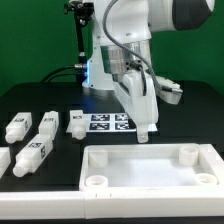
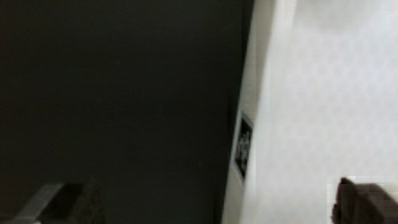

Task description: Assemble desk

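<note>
So we're looking at pretty much the start of this desk build, nothing is joined yet as far as we can tell. The desk top (image 1: 145, 172) is lying flat on the table (image 1: 40, 100) with its corner sockets (image 1: 95, 182) all empty, and the legs (image 1: 45, 123) are lying loose, well off to the side of the gripper (image 1: 143, 133), on the exterior view's left. The gripper is hanging just above the top's rim. In the wrist view we're seeing its fingers (image 2: 54, 205) spread wide, clamping nothing, with the top's white edge passing under the gap between them. So every leg is left to fit, we're guessing.
</note>
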`<state>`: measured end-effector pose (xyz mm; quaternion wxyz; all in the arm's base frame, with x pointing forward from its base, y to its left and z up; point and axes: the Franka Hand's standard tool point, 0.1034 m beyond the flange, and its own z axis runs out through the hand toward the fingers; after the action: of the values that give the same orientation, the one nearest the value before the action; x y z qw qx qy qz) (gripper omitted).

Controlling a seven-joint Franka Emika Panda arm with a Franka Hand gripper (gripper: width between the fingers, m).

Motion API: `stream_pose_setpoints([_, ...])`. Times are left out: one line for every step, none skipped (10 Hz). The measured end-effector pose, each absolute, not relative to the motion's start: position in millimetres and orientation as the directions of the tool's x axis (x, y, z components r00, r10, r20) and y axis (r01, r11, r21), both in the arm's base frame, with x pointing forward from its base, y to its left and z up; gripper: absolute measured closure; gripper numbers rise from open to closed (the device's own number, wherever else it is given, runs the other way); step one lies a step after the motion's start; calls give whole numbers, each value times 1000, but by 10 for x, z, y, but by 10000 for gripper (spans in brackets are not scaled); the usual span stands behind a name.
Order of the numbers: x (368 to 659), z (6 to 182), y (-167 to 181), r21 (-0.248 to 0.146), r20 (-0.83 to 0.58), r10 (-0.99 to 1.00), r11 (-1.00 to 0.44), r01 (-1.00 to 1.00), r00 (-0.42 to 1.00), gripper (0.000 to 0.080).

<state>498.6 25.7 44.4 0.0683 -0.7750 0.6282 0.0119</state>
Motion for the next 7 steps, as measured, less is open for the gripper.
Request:
stream_pose_setpoints([4924, 456, 206, -101, -92, -946, -301, -948, 310, 151])
stream_pose_setpoints([4805, 472, 118, -110, -69, -894, -434, -894, 442, 151])
stream_pose_setpoints([4681, 501, 20, -114, -49, -801, -589, -800, 597, 151])
stream_pose_setpoints([4595, 536, -14, -111, -20, -715, -693, -713, 698, 151])
stream_pose_setpoints([4570, 536, -10, -107, -1, -702, -708, -698, 712, 151])
stream_pose_setpoints([4577, 531, -25, -105, 10, -631, -772, -627, 776, 151])
stream_pose_setpoints([4577, 531, -38, -104, 18, -575, -815, -570, 818, 151])
